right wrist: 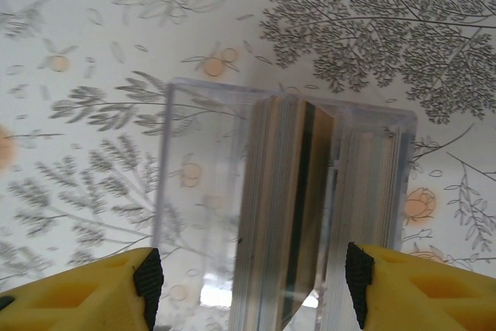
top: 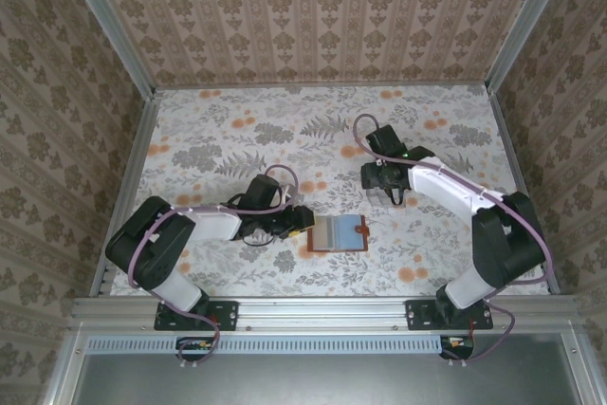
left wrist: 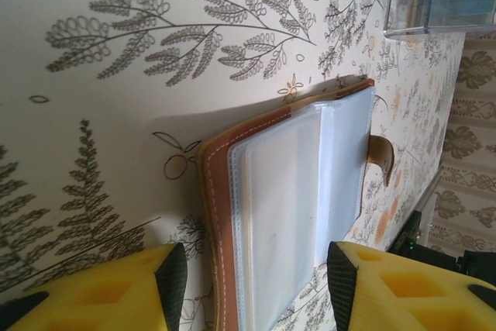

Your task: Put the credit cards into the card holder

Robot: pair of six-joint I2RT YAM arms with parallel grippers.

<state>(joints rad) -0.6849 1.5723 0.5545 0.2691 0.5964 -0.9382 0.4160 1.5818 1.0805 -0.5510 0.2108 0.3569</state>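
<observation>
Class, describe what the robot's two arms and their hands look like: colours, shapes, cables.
The left arm and right arm have chunky black joints, white shells and a mauve cable looped alongside. The left hand and right hand have blocky yellow fingers tipped with black pads.

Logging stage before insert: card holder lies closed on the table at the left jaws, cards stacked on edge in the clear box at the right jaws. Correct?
One error: the card holder lies open, not closed; the left wrist view shows its clear sleeves exposed. The rest stands: cards stacked on edge in the clear box.
</observation>
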